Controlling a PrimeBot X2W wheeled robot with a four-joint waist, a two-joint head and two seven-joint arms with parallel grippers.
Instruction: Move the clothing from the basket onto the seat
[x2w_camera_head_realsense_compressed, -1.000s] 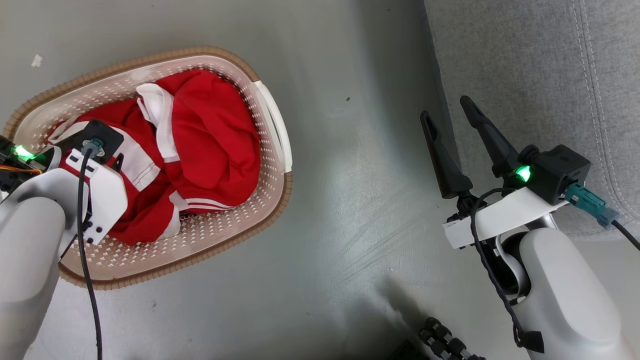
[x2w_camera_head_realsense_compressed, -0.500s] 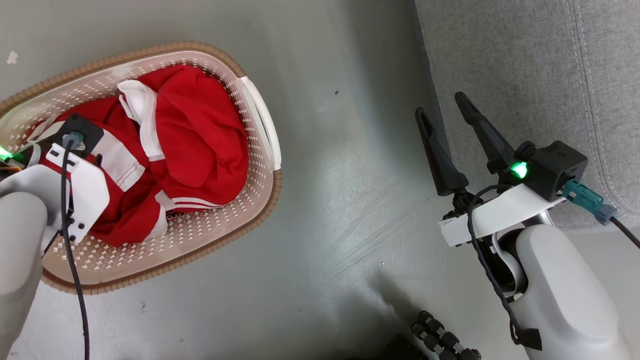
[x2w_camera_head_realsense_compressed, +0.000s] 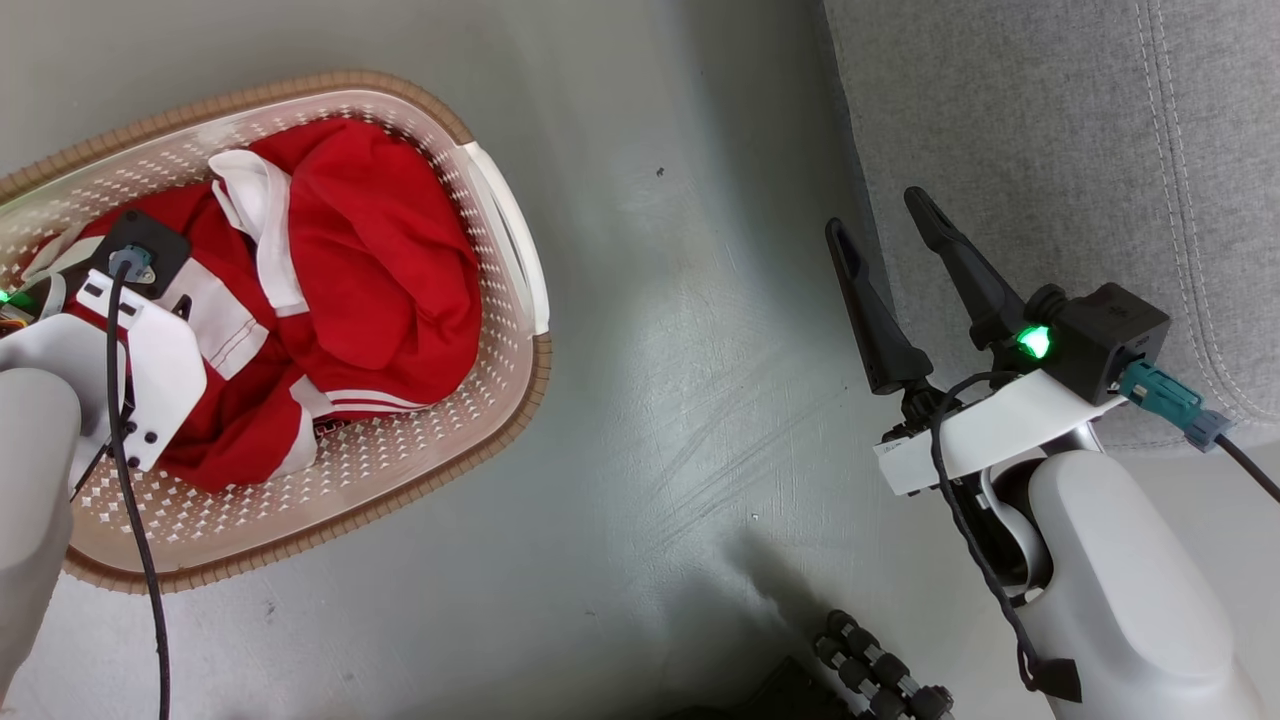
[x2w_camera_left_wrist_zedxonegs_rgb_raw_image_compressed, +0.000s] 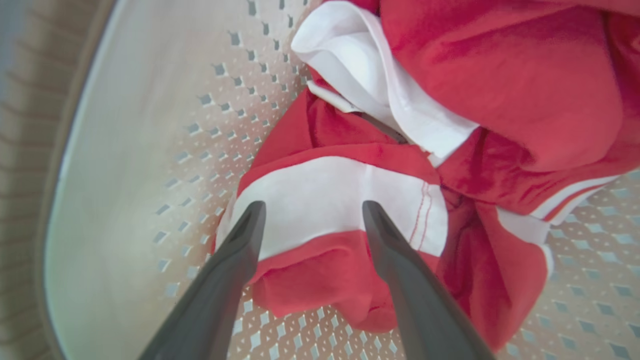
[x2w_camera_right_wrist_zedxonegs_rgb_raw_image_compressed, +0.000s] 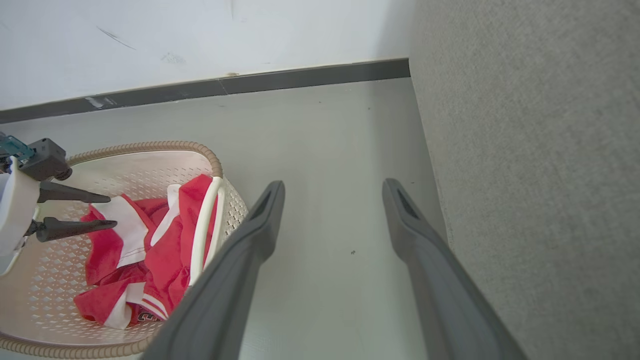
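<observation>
The cream basket (x2w_camera_head_realsense_compressed: 420, 470) with a brown rim stands on the floor at the left. Crumpled red and white clothing (x2w_camera_head_realsense_compressed: 390, 270) lies in it. My left wrist hangs over the basket's left part. The left gripper (x2w_camera_left_wrist_zedxonegs_rgb_raw_image_compressed: 314, 207) is open just above a white band of the clothing (x2w_camera_left_wrist_zedxonegs_rgb_raw_image_compressed: 325, 200), one finger on each side, gripping nothing. From the right wrist, the left gripper (x2w_camera_right_wrist_zedxonegs_rgb_raw_image_compressed: 111, 211) is seen over the clothing (x2w_camera_right_wrist_zedxonegs_rgb_raw_image_compressed: 165, 255). My right gripper (x2w_camera_head_realsense_compressed: 875, 212) is open and empty above the floor, beside the edge of the grey seat (x2w_camera_head_realsense_compressed: 1050, 130).
Grey floor (x2w_camera_head_realsense_compressed: 660, 420) runs between the basket and the seat. A white wall with a dark baseboard (x2w_camera_right_wrist_zedxonegs_rgb_raw_image_compressed: 300, 80) stands behind the basket. A black ribbed part (x2w_camera_head_realsense_compressed: 870, 680) shows at the head view's bottom edge. The basket's white handle (x2w_camera_head_realsense_compressed: 510, 250) faces the seat.
The whole head picture has slid left and up, so the camera has moved. Both grippers stay open, and the left one keeps its place over the clothing.
</observation>
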